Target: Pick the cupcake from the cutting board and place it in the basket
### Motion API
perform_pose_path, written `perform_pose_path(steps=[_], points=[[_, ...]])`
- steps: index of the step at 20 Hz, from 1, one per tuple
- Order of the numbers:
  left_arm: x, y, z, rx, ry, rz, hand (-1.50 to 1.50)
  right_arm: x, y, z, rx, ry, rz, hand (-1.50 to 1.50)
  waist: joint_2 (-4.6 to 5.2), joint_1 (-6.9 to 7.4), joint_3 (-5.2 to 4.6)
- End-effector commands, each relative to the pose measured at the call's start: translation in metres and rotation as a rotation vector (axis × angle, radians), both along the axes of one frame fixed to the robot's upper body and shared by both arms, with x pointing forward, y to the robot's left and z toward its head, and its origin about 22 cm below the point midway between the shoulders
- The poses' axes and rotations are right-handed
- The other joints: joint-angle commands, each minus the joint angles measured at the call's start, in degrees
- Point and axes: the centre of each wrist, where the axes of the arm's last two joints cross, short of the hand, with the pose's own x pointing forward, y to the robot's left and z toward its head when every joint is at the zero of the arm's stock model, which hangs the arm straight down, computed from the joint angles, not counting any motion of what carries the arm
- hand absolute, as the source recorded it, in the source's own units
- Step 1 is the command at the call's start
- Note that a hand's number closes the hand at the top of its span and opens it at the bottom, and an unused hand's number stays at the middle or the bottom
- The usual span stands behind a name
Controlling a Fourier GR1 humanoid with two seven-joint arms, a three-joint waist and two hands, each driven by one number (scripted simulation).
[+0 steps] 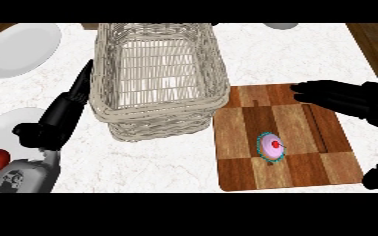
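Observation:
A small cupcake [272, 147] with pink frosting, a red cherry and a teal wrapper stands on the checkered wooden cutting board [244, 170] at the right. A pale wicker basket [159, 105] sits to the board's left, its inside bare. My right hand [336, 97] hovers over the board's far right corner, fingers stretched out toward the left, above and to the right of the cupcake and apart from it. My left hand [65, 112] rests open beside the basket's left wall, fingers pointing up.
A white plate [26, 47] lies at the far left corner and another plate [18, 122] at the left edge under my left forearm. A red object [4, 156] peeks in at the lower left. A grey dish [280, 25] shows at the top edge.

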Motion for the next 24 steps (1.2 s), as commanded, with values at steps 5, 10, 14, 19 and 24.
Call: perform_pose_path(steps=[5,10,14,19,24], points=[[-0.004,-0.004,0.001,0.014,-0.009,0.0,0.0,0.023,0.018,-0.06,0.005,-0.037,0.018,-1.5,0.06,0.1,-0.02],[-0.006,0.003,0.007,-0.015,0.018,-0.023,0.0,0.006,0.005,-0.075,0.033,-0.066,-0.002,-1.5,-0.08,-0.3,-0.03],[0.003,-0.007,-0.004,0.004,0.011,-0.001,0.0,0.018,0.001,-0.067,0.066,-0.04,0.039,-1.5,-0.01,-0.3,-0.04],[-0.003,0.007,0.01,0.018,-0.008,0.004,0.0,0.004,0.014,-0.078,0.091,-0.003,0.057,-1.5,-0.08,-0.33,-0.04],[0.008,-0.005,0.016,0.002,0.014,-0.008,0.0,-0.005,0.025,-0.092,0.05,-0.028,0.056,-1.5,-0.07,-0.43,-0.04]])
